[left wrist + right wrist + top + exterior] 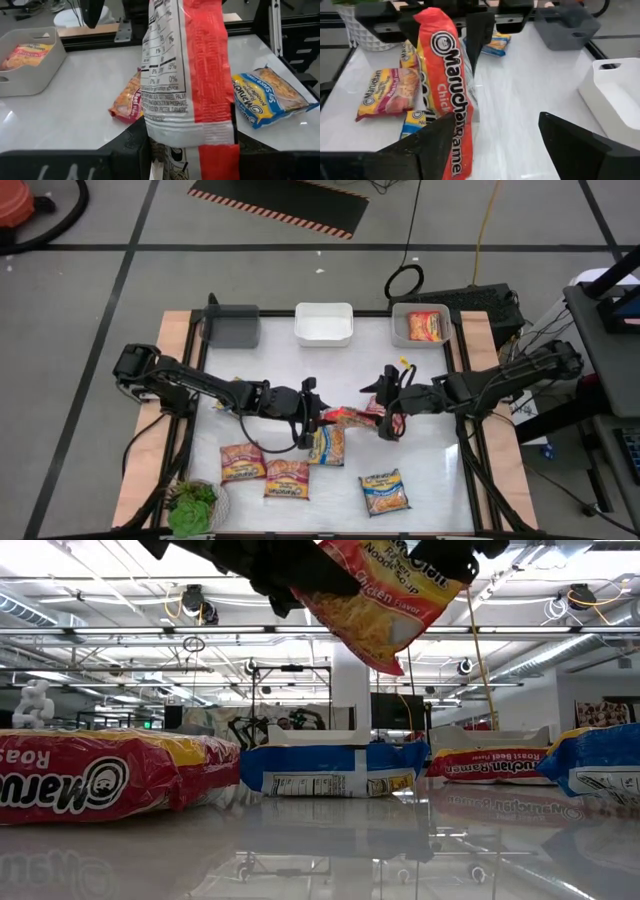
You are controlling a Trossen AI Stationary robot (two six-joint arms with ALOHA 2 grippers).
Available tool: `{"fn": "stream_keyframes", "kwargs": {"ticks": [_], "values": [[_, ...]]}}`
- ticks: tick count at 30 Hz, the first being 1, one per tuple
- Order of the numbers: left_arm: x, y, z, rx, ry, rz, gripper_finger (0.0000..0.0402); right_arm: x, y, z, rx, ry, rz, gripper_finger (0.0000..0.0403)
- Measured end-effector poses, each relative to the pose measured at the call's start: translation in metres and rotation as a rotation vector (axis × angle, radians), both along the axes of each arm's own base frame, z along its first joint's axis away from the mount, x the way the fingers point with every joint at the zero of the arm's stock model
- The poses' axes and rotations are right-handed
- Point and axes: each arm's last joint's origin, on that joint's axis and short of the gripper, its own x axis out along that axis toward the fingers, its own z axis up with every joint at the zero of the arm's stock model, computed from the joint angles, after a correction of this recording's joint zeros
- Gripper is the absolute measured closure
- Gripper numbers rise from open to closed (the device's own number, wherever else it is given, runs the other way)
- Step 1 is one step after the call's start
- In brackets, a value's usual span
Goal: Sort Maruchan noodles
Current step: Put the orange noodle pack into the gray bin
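Crinkly orange packet [445, 95] — flat, rectangular

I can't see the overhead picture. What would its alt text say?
Two dark robot arms meet mid-table over an orange Maruchan packet, the left gripper shut on it, the right gripper open beside it. Four more packets lie nearer the plant; a grey bin, a white bin and a bin holding one packet line the far edge.

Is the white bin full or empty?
Empty. The white bin shows only its bare bottom from above, while the light grey bin beside it holds a packet.
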Motion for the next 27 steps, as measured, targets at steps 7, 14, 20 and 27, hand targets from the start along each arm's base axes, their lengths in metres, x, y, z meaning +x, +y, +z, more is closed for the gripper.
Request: {"fn": "stream_keyframes", "kwargs": {"ticks": [7,14,20,27], "values": [[0.0,-0.001,-0.001,-0.013,0.008,-0.003,0.027,0.006,0.003,-0.009,0.083,0.056,0.111,0.0091],[0.0,0.0,0.0,-0.023,-0.003,0.016,0.027,0.01,0.006,-0.008,0.12,0.037,0.158,0.009],[0.001,0.001,0.003,-0.028,-0.03,0.027,0.027,0.014,0.007,-0.013,0.131,0.047,0.143,0.009],[0.002,0.001,0.006,-0.048,-0.063,0.034,0.027,0.029,0.005,-0.022,0.049,0.026,0.1,0.0093]]}}
